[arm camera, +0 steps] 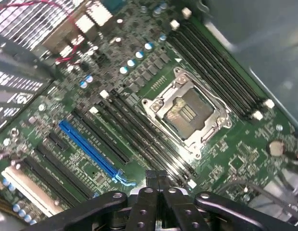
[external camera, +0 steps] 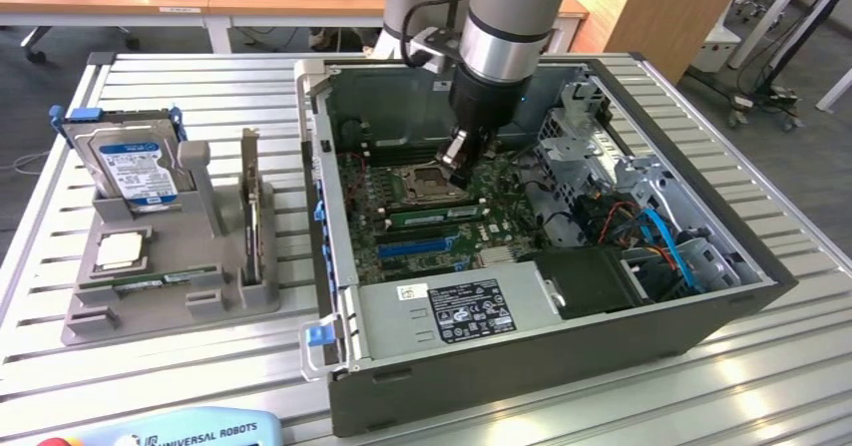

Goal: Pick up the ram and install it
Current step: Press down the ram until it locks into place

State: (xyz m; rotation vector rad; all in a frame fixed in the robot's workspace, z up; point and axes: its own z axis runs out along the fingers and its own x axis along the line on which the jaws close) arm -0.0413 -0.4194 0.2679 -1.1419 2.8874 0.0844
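The grey robot arm reached down into the open grey computer case [external camera: 533,356], its black gripper [external camera: 460,174] low over the green motherboard [external camera: 440,236], just beside the silver processor socket [external camera: 423,185]. In the wrist view the gripper [arm camera: 157,180] had its fingers pressed together with nothing clearly between them — closed, above the long black memory slots [arm camera: 139,139] next to the socket [arm camera: 186,114]. A thin green ram stick [external camera: 429,210] lay seated in a slot just beside the socket. Well apart, on the grey holder tray [external camera: 174,301] outside the case, another green ram stick [external camera: 150,280] lay flat near a square silver processor chip [external camera: 120,251] and a blue-labelled hard drive [external camera: 134,167].
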